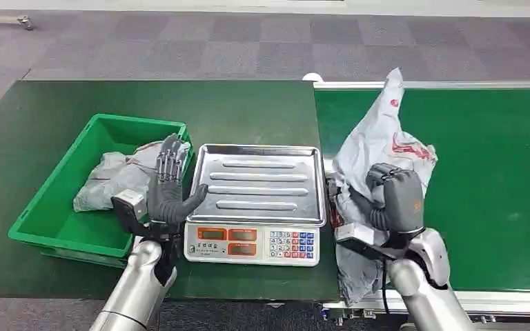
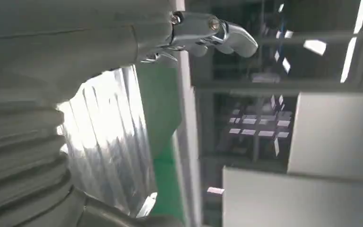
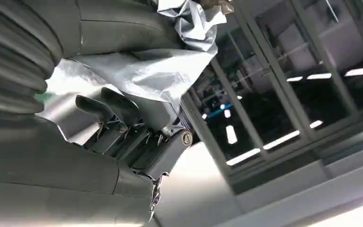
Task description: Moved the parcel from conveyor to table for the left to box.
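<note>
- At the right of centre in the head view, the right hand (image 1: 397,196) has its fingers curled into the grey parcel (image 1: 379,141), a crumpled plastic bag with red print.
- The parcel stands up from the hand, its top corner pointing to the upper right of the frame; its lower part hangs down past the wrist over the near edge of the conveyor (image 1: 497,186).
- The parcel sits over the seam between the conveyor and the table (image 1: 55,103), just beside the right edge of the scale (image 1: 255,241).
- In the right wrist view, the dark fingers (image 3: 123,127) close on folds of the grey plastic (image 3: 142,71), so the grip is firm.
- At lower left of centre in the head view, the left hand (image 1: 169,189) is upright with its fingers straight and apart and the thumb pointing right; it holds nothing.
- The thumb tip lies at the left edge of the scale's steel tray (image 1: 262,183); I cannot tell whether it touches.
- The left hand stands between the scale and the green bin (image 1: 48,207), at the bin's right wall.
- Inside the bin, at the left of the frame, lies another grey bag (image 1: 114,179).
- The scale's front panel with orange displays and a keypad faces the lower edge of the frame.
- In the left wrist view, the ribbed tray (image 2: 108,146) shows bright beside the hand's grey cover.
</note>
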Tool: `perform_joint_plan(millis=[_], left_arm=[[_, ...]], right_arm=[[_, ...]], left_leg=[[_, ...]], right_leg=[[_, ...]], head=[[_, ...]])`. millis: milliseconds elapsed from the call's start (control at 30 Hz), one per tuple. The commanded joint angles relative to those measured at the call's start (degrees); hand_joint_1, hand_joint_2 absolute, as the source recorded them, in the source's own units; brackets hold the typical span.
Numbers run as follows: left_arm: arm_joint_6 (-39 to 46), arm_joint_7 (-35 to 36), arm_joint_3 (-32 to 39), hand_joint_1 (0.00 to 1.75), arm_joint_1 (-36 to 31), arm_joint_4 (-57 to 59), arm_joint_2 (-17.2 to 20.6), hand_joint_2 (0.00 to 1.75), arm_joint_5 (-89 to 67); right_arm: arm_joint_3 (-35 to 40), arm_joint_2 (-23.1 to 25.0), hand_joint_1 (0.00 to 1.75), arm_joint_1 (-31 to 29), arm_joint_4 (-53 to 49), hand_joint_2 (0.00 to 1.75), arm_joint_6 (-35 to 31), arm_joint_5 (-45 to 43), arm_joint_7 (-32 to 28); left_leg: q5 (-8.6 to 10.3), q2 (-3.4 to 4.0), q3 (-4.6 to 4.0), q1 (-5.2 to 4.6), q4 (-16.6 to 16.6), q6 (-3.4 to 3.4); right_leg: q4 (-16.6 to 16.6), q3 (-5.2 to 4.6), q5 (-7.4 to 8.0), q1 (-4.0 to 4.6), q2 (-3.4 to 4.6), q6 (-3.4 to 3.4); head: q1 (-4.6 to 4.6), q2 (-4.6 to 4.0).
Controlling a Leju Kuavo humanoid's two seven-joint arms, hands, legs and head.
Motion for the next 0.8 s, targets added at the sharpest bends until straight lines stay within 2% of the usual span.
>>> perform_joint_plan(millis=[33, 67, 167, 200, 300, 367, 433, 500, 600, 700, 800], left_arm=[[-0.28, 0.19, -4.22, 0.0, -5.6, 9.8, -1.1, 1.75, -0.21], [-3.46, 0.19, -6.37, 0.0, -7.14, 13.27, -1.53, 1.75, -0.61], [-5.02, 0.19, -11.09, 0.0, -11.93, 21.83, -4.5, 1.75, -2.24], [-6.06, 0.19, -13.84, 0.0, -14.96, 26.82, -6.35, 1.75, -3.44], [-5.43, 0.19, -17.11, 0.0, -19.1, 33.12, -9.84, 1.75, -4.06], [-5.15, 0.29, -20.53, 0.0, -21.25, 35.56, -10.79, 1.75, -5.26], [-6.63, 0.77, -21.95, 0.0, -23.3, 36.96, -10.86, 1.75, -4.89], [-6.85, 1.01, -21.93, 0.0, -23.71, 37.05, -10.77, 1.75, -4.63], [-9.64, 1.66, -21.49, 0.0, -24.92, 38.14, -10.74, 1.75, -2.5], [-9.13, 0.8, -22.5, 0.0, -26.15, 38.3, -9.86, 1.75, -0.94], [-8.1, 0.19, -21.35, 0.0, -25.45, 37.06, -6.21, 1.75, 4.3]], right_arm=[[5.83, -0.05, 1.75, 1.21, -0.12, 1.75, -1.05, 1.4, 0.61], [5.55, 0.21, 1.75, 2.62, -0.71, 1.75, -2.73, 2.5, 1.13], [3.84, 2.2, 1.75, 9.3, -6.47, 1.75, -4.4, 9.64, 4.18], [3.17, 3.6, 1.75, 11.38, -8.7, 1.75, -2.99, 14.48, 6.41], [4.56, 3.51, 1.75, 12.72, -10.49, 1.75, 1.44, 17.33, 6.72], [6.43, 7.32, 1.75, 9.35, -8.63, 1.75, 9.79, 20.35, 5.96], [9.02, 9.83, 1.75, 7.17, -5.93, 1.75, 15.22, 22.89, 6.6], [9.54, 10.38, 1.75, 6.93, -5.03, 1.75, 15.08, 23.51, 7.08], [10.9, 9.64, 1.75, 6.32, -2.18, 1.75, 18.07, 22.68, 7.08], [15.42, 7.47, 1.75, 3.29, 3.72, 1.75, 21.0, 19.22, 6.79], [27.22, 4.42, 1.75, -5.35, 14.8, 1.75, 22.1, 11.12, 3.23]], left_leg=[[-0.02, 0.08, 0.3, 0.05, -0.13, 0.03], [-0.01, 0.04, 0.15, 0.01, -0.05, 0.02], [0.02, -0.2, 0.22, 0.02, -0.1, 0.0], [0.05, -0.39, 0.25, 0.05, -0.15, -0.01], [0.02, -0.68, 0.05, 0.05, 0.04, 0.03], [-0.01, -0.33, -0.01, 0.0, 0.06, 0.03], [-0.05, -0.04, 0.0, 0.0, 0.05, 0.01], [-0.08, 0.15, 0.11, 0.02, 0.01, 0.0], [-0.03, 0.17, 0.12, 0.03, -0.02, -0.02], [-0.01, 0.18, 0.2, 0.06, -0.05, -0.05], [0.01, 0.51, 0.26, 0.06, -0.09, -0.08]], right_leg=[[-0.23, 0.33, 0.04, 0.07, 0.08, -0.04], [-0.08, 0.15, 0.02, 0.02, 0.05, -0.02], [-0.14, 0.3, -0.03, 0.02, -0.18, -0.05], [-0.22, 0.4, -0.05, 0.05, -0.36, -0.07], [-0.07, 0.32, -0.14, 0.06, -0.68, -0.01], [-0.02, 0.11, -0.05, 0.0, -0.32, 0.0], [-0.01, 0.06, 0.02, -0.01, -0.02, -0.01], [-0.06, 0.14, 0.06, 0.02, 0.16, -0.05], [-0.06, 0.08, 0.05, 0.03, 0.19, -0.06], [-0.12, 0.15, 0.08, 0.12, 0.22, -0.07], [-0.15, 0.13, 0.17, 0.12, 0.54, -0.05]], head=[[0.0, 0.0], [0.02, 0.0], [-0.02, 0.0], [0.0, 0.0], [0.02, 0.0], [0.02, 0.0], [0.0, 0.0], [0.0, 0.0], [0.0, 0.0], [0.0, 0.0], [0.0, 0.0]])
